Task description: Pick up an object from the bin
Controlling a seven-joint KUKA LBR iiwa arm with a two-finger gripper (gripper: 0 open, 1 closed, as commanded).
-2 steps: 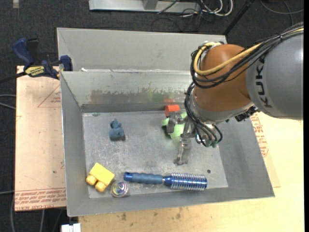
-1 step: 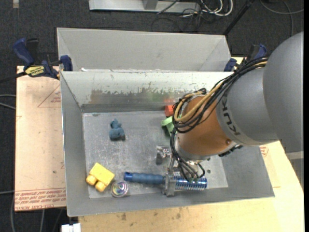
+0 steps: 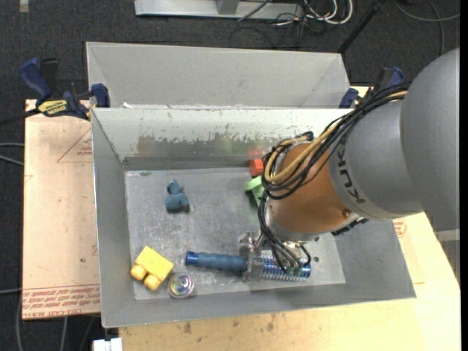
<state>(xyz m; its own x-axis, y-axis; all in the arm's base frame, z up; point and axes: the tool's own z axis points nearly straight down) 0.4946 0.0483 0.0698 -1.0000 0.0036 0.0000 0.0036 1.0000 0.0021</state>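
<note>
**Ana:** Why is the grey bin (image 3: 110,196) so bare in the middle?

**Ben:** Its things lie scattered, not heaped. Most keep to the front and the left, so the floor between them is free (handy for a tool coming from above).

**Ana:** And the arm (image 3: 387,152)?

**Ben:** It reaches in from the right and bends down over the bin's right half. Its orange wrist cover (image 3: 307,196) hangs low over the floor. It probably sits that low because the pick has reached the point of contact.

**Ana:** Which thing is it at?

**Ben:** The jaws are down at the front of the bin, at the right end of a blue rod (image 3: 212,260) that lies flat along the front wall. Whether they are open, closed or round the rod cannot be told, because the wrist and its cables hide them. A blue-and-white ribbed thing (image 3: 289,272) lies just beside them on the right, so it could equally be the aim.

**Ana:** The rest?

**Ben:** A yellow block (image 3: 151,267) lies near the front left corner, well apart from the jaws. A small blue lump (image 3: 175,198) sits alone further back on the left. A green piece (image 3: 254,184) and an orange-red piece (image 3: 256,167) show at the edge of the wrist cover, towards the back wall. Smallest is a shiny round thing (image 3: 180,287), just beside the yellow block.
</note>
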